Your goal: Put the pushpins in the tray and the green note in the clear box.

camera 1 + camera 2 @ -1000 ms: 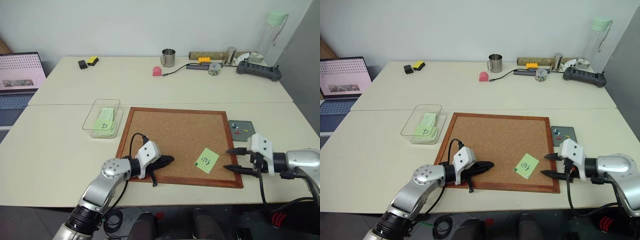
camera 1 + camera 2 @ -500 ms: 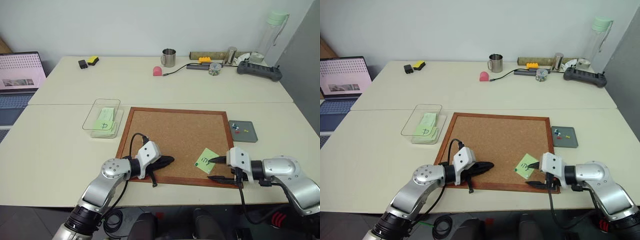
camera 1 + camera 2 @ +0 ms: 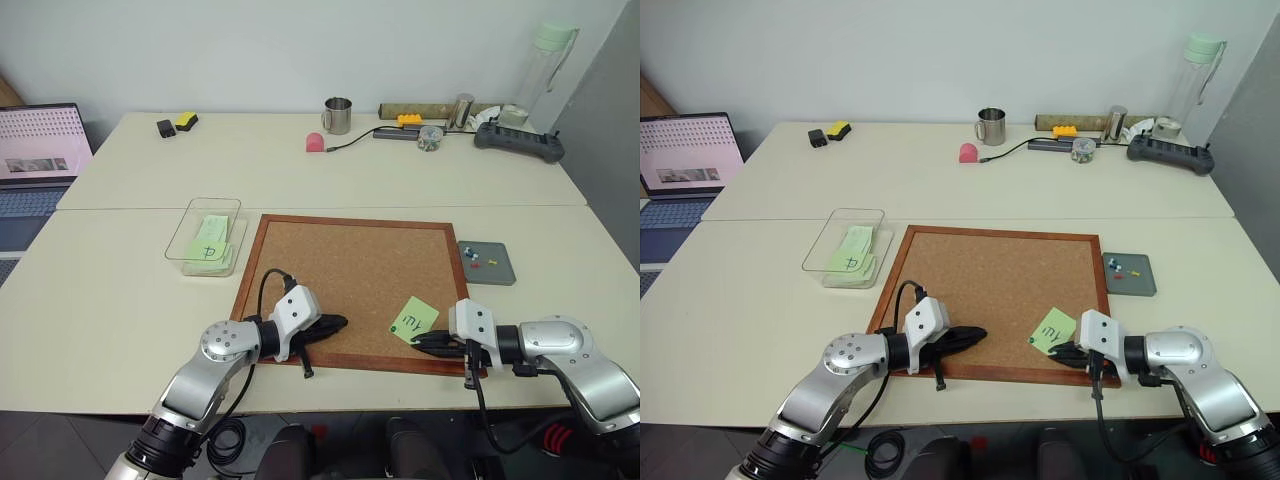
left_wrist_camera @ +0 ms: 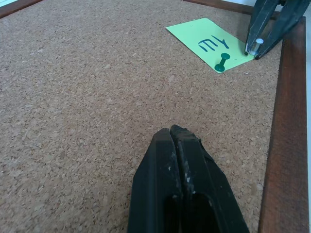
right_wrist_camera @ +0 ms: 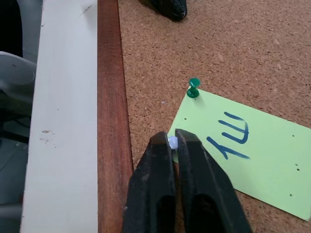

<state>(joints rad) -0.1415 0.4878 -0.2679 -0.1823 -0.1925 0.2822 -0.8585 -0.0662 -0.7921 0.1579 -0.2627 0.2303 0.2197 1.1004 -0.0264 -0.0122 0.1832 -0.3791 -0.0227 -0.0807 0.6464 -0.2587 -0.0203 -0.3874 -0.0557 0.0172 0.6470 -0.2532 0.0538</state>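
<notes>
While you scan the left eye view, the cork board (image 3: 360, 288) fills the middle, the clear box (image 3: 205, 236) at its ten o'clock, the tray (image 3: 487, 262) with pushpins (image 3: 478, 260) at three. Your left wrist view shows the left gripper (image 4: 172, 133) pinched shut, empty. Your right wrist view shows the right gripper (image 5: 173, 141) clamped on a white pin (image 5: 172, 142) at the green note (image 5: 243, 150)'s corner; a green pin (image 5: 194, 87) holds another corner.

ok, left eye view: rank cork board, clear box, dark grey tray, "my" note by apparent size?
1. Wood-framed cork board
2. Clear plastic box
3. Dark grey square tray, though the light green "my" note lies nearer the camera, so these two are unsure.
</notes>
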